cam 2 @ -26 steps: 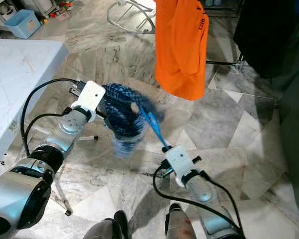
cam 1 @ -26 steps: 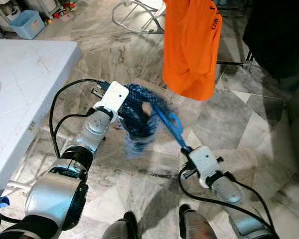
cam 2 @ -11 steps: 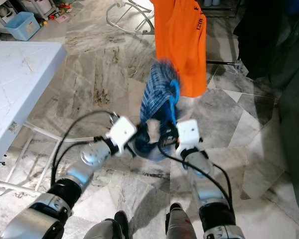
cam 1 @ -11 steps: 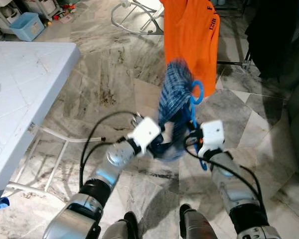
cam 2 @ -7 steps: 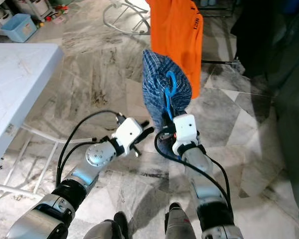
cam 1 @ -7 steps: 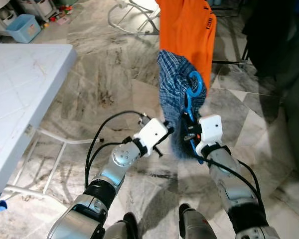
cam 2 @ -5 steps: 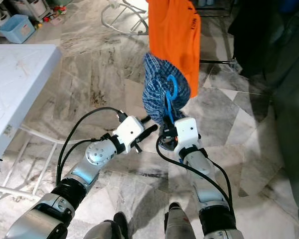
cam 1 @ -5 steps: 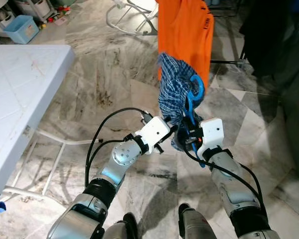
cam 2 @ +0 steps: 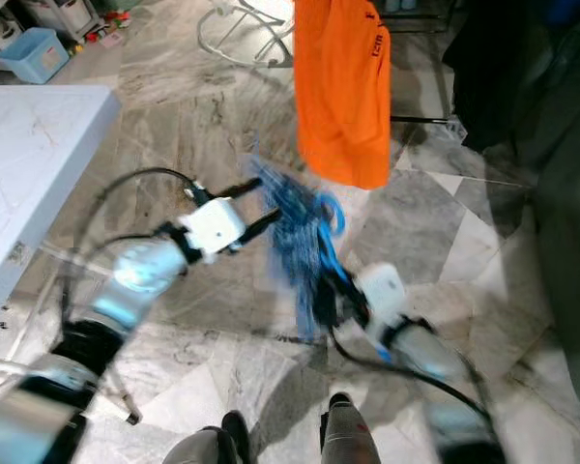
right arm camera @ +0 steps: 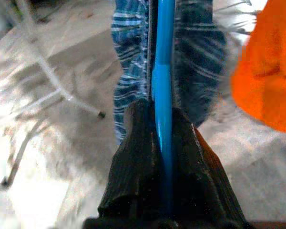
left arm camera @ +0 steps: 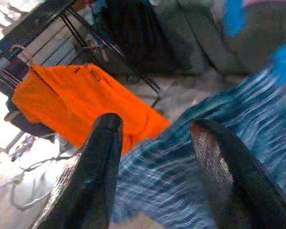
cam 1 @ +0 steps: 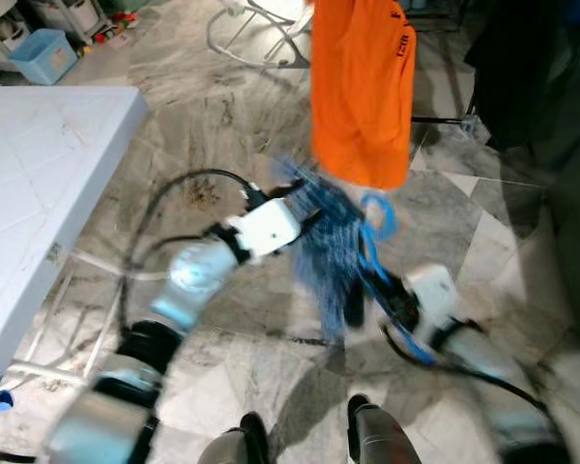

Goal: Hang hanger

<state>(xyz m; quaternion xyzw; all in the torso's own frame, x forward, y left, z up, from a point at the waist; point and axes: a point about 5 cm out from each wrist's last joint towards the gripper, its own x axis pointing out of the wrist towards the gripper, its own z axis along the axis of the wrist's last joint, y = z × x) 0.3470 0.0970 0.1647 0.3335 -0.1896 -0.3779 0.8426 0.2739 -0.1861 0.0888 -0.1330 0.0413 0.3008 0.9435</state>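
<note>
Blue plastic hanger, with a blue-and-white checked cloth draped over it, sits in mid-air between the two arms, low over the grey marble floor and just below the hem of an orange T-shirt hanging from above. Both head views are smeared with blur around the arms and the cloth, so fine detail there is hard to read. The right gripper has its two black fingers pressed together on the hanger's straight blue bar, the bar running out between them toward the checked cloth. The hanger's curved hook shows pale blue beside the cloth, near the bottom edge of the orange shirt. The left gripper is up at the left side of the cloth; its fingers stand spread apart, with the checked fabric seen beyond them and nothing pinched between. Off to the robot's left stands a white tiled table, and a light blue plastic bin sits on the floor beyond it. Dark garments hang at the far right, and a black metal rack shows behind the orange shirt in the left wrist view.
</note>
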